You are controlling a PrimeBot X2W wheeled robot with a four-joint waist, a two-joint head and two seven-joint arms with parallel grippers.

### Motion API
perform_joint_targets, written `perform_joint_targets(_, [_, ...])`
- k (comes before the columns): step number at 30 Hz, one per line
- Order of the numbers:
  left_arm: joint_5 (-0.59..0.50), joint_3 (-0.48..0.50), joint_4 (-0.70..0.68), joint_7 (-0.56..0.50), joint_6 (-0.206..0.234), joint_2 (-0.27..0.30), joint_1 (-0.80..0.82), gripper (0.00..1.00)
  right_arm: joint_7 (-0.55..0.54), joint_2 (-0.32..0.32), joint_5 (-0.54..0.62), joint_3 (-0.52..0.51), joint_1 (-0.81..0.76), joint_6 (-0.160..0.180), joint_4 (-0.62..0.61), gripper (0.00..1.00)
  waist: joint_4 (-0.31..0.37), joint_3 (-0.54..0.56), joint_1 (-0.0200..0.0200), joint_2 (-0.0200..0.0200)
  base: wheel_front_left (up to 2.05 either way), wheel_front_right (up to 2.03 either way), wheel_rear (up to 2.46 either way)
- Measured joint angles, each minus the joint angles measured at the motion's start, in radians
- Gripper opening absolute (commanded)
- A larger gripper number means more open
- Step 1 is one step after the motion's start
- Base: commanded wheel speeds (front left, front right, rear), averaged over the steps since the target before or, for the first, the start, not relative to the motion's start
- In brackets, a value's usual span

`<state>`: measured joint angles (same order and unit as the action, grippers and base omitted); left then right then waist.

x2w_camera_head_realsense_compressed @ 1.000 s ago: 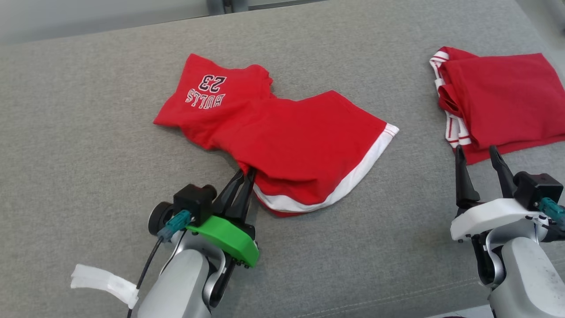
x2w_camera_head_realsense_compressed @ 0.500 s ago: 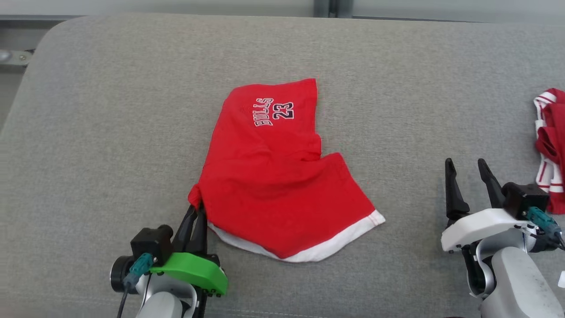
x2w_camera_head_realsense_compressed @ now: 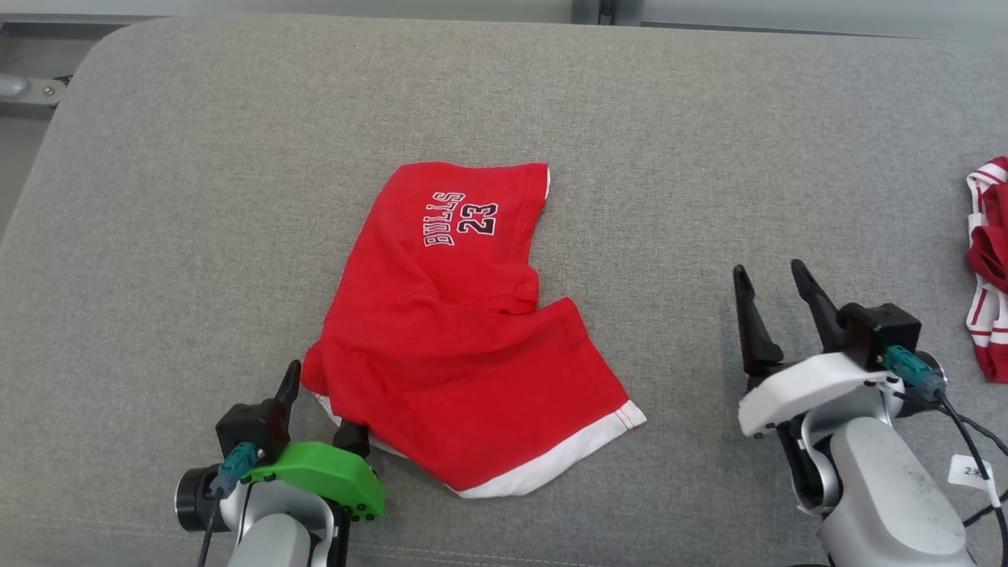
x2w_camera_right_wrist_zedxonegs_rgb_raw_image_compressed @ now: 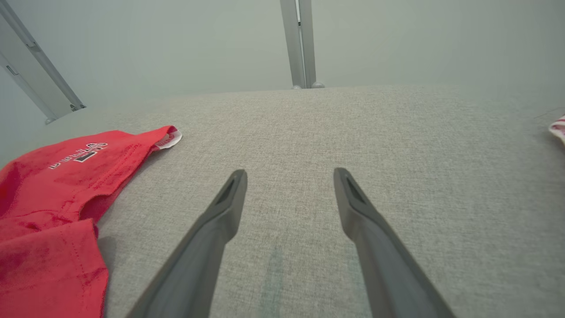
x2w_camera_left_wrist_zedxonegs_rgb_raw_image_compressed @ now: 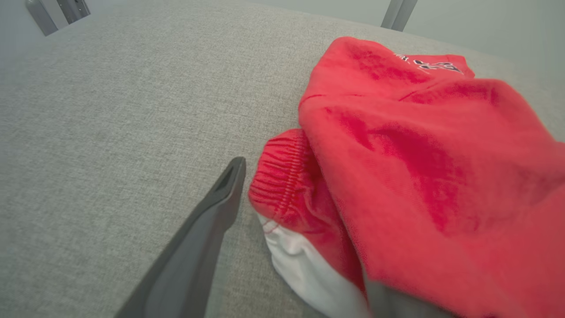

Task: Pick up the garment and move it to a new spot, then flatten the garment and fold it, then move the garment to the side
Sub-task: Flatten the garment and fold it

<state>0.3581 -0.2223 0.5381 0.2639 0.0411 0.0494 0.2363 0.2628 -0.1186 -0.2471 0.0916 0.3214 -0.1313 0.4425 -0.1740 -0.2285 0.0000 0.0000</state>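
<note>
The red shorts (x2w_camera_head_realsense_compressed: 457, 339), with white hem trim and a "BULLS 23" print, lie crumpled on the grey cushion (x2w_camera_head_realsense_compressed: 197, 197). My left gripper (x2w_camera_head_realsense_compressed: 324, 400) is open at their near-left corner. One finger (x2w_camera_head_realsense_compressed: 290, 384) stands bare to the left, and the other is hidden under the cloth. In the left wrist view the elastic waistband corner of the shorts (x2w_camera_left_wrist_zedxonegs_rgb_raw_image_compressed: 419, 154) rests beside the bare finger (x2w_camera_left_wrist_zedxonegs_rgb_raw_image_compressed: 216, 207). My right gripper (x2w_camera_head_realsense_compressed: 768, 269) stands open with nothing in it, to the right of the shorts (x2w_camera_right_wrist_zedxonegs_rgb_raw_image_compressed: 48, 194), and appears again as the right gripper (x2w_camera_right_wrist_zedxonegs_rgb_raw_image_compressed: 289, 173) over bare fabric.
A second red garment with white stripes (x2w_camera_head_realsense_compressed: 988, 268) lies at the far right edge, its tip (x2w_camera_right_wrist_zedxonegs_rgb_raw_image_compressed: 558, 128) just in the right wrist view. Metal frame posts (x2w_camera_right_wrist_zedxonegs_rgb_raw_image_compressed: 300, 44) stand behind the cushion's back edge. Open grey surface lies between the shorts and the right gripper.
My left gripper has opened and let go of the shorts' corner, which now lies on the cushion. The head camera has shifted. The right gripper stays open.
</note>
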Motion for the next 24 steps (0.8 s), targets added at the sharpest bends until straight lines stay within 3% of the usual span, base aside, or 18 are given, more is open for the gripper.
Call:
perform_joint_targets(12, [0.012, -0.045, -0.061, 0.000, 0.006, 0.000, 0.001, 1.00, -0.007, 0.001, -0.132, 0.362, 0.155, 0.000, -0.010, 1.00, -0.094, -0.008, 0.0000, 0.0000, 0.00, 0.00, 0.00])
perform_joint_targets(19, [0.028, -0.074, -0.104, 0.000, 0.009, 0.000, -0.009, 1.00, -0.060, -0.003, -0.211, 0.522, 0.238, 0.000, 0.043, 1.00, -0.176, -0.014, 0.0000, 0.0000, 0.00, 0.00, 0.00])
perform_joint_targets(24, [0.038, -0.099, -0.120, 0.000, 0.012, 0.000, -0.017, 1.00, -0.104, -0.011, -0.244, 0.570, 0.288, 0.000, 0.118, 1.00, -0.232, -0.019, 0.0000, 0.0000, 0.00, 0.00, 0.00])
